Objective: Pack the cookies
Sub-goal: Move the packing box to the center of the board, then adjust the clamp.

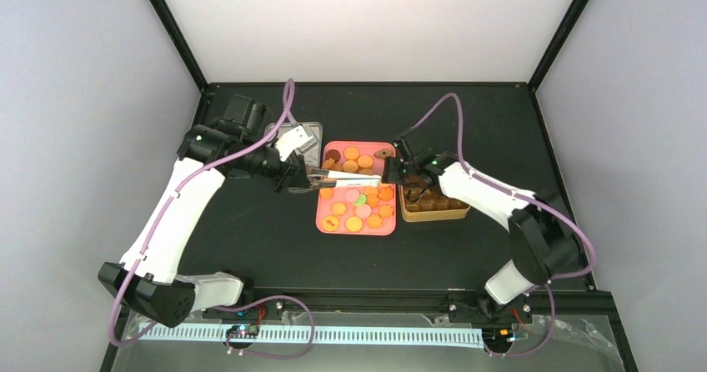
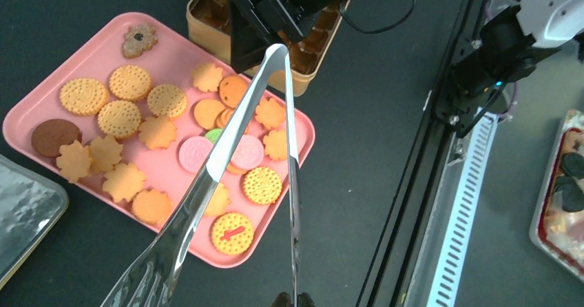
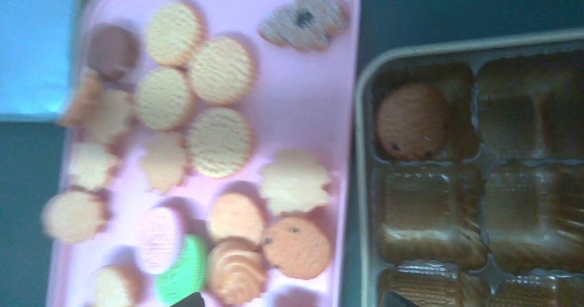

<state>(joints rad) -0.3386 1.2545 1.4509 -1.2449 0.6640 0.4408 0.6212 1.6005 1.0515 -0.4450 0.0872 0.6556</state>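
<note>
Several cookies point(image 1: 357, 190), mostly orange-yellow with a pink, a green and a dark brown one, lie on the pink tray point(image 1: 323, 222). In the left wrist view the cookies point(image 2: 131, 114) spread under metal tongs point(image 2: 227, 149), whose arms meet at the far end near the gold tin point(image 2: 200, 18). My left gripper point(image 2: 294, 299) is shut on one arm of the tongs point(image 1: 350, 180). My right gripper point(image 3: 293, 300) hangs open over the seam between tray point(image 3: 344, 80) and tin point(image 3: 361, 183), holding nothing. One orange cookie point(image 3: 412, 121) sits in a back cup of the tin.
A foil-lined container point(image 1: 293, 134) stands behind the tray's left corner, and its corner shows as foil point(image 2: 27, 217) in the left wrist view. A second tray point(image 2: 561, 197) with dark pieces lies beyond the rail point(image 2: 454, 204) at the table's near edge.
</note>
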